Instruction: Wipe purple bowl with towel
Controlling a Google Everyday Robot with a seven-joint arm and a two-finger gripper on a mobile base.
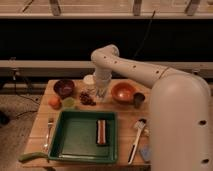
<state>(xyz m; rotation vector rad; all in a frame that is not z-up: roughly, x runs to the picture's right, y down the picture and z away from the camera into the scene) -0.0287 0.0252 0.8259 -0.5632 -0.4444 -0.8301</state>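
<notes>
White arm [131, 68] arched over wooden table [127, 121], pincer [100, 93] closed, pointing down near orange bowl

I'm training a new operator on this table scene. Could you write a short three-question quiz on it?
1. True or false: the purple bowl lies inside the green tray.
2. The gripper hangs: A) inside the green tray; B) behind the tray, beside the white cup; C) at the table's front edge.
3. Fill in: the bowl to the right of the gripper in the picture is ____.

Key: 1 false, it stands on the table behind the tray. 2 B. 3 orange, the orange bowl.
</notes>
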